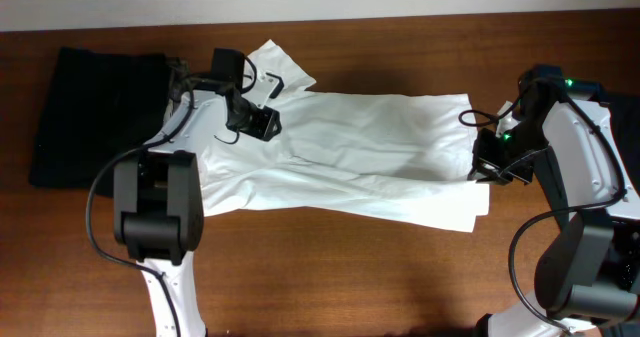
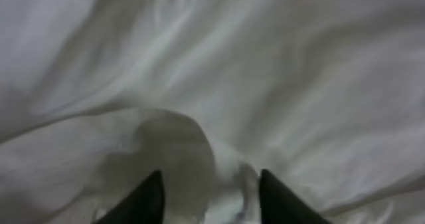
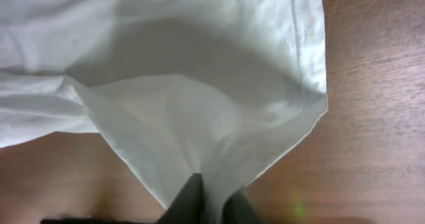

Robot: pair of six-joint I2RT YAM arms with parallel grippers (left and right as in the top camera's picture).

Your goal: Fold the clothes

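The clothes are chiefly a white T-shirt (image 1: 360, 147), lying crumpled and partly folded lengthwise across the wooden table (image 1: 350, 267). My left gripper (image 1: 258, 125) rests on its left part near the collar. In the left wrist view its jaws (image 2: 211, 201) stand apart, open, with a hump of white cloth (image 2: 179, 151) rising between the fingertips. My right gripper (image 1: 487, 169) is at the shirt's right end. In the right wrist view it (image 3: 214, 201) is shut on a pinched corner of the white cloth (image 3: 199, 117), which fans out from the fingers above the table.
A black garment (image 1: 90, 112) lies folded at the far left of the table. Something dark (image 1: 625, 117) shows at the right edge behind the right arm. The left arm's base (image 1: 158, 207) overlaps the shirt's lower left edge.
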